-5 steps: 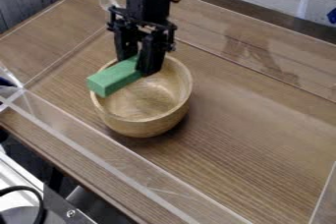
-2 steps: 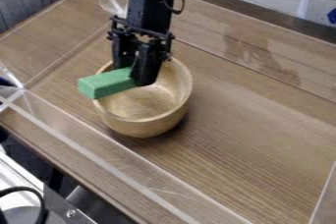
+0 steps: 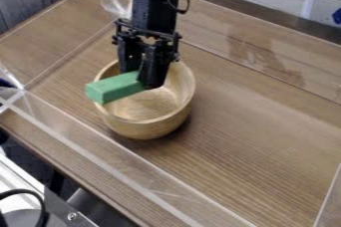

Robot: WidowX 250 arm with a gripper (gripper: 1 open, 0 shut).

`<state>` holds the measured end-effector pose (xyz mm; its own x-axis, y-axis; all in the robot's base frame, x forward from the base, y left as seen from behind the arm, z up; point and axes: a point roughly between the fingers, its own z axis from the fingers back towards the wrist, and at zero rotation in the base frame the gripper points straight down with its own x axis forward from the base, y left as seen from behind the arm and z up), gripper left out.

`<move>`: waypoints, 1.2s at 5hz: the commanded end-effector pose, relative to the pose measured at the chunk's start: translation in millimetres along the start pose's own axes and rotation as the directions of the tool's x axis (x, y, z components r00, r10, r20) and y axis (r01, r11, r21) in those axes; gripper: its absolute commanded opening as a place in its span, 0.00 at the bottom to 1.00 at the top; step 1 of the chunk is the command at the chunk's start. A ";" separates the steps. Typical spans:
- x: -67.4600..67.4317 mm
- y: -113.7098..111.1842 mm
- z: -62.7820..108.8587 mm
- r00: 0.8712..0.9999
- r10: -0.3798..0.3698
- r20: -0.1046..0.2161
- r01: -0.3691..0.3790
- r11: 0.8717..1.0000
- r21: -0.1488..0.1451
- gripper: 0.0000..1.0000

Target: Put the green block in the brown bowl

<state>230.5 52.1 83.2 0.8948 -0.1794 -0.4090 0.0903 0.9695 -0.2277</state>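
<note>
The green block hangs tilted over the left rim of the brown bowl, its right end pinched between the black fingers of my gripper. The gripper is shut on the block and points straight down over the middle of the bowl's back part. The round tan wooden bowl sits on the wooden table, left of centre, and its inside shows nothing else. The block's left end juts out past the bowl's rim.
Clear plastic walls fence the wooden tabletop along the front and left. A shiny patch lies on the table at the right back. Dark equipment sits below the front edge at the lower left.
The gripper and the block dipped a little left and down, then shifted back slightly right over the bowl's rim. The grip on the block stays the same.
</note>
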 end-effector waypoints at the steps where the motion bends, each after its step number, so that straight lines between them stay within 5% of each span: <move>1: 3.7 -1.7 10.7 0.997 0.019 0.074 -0.016 0.999 -0.046 0.00; 2: 12.0 2.2 7.7 0.998 0.008 0.060 -0.003 0.995 -0.095 1.00; 3: 18.6 4.3 9.9 0.999 -0.007 0.050 0.015 0.989 -0.150 1.00; 5: 9.7 10.3 12.5 0.997 -0.055 0.055 0.062 0.989 -0.133 1.00; 6: 9.3 8.6 29.5 0.995 -0.062 0.073 0.071 0.990 -0.121 1.00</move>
<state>244.7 60.2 81.2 0.8848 -0.2380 -0.4005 0.0672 0.9158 -0.3959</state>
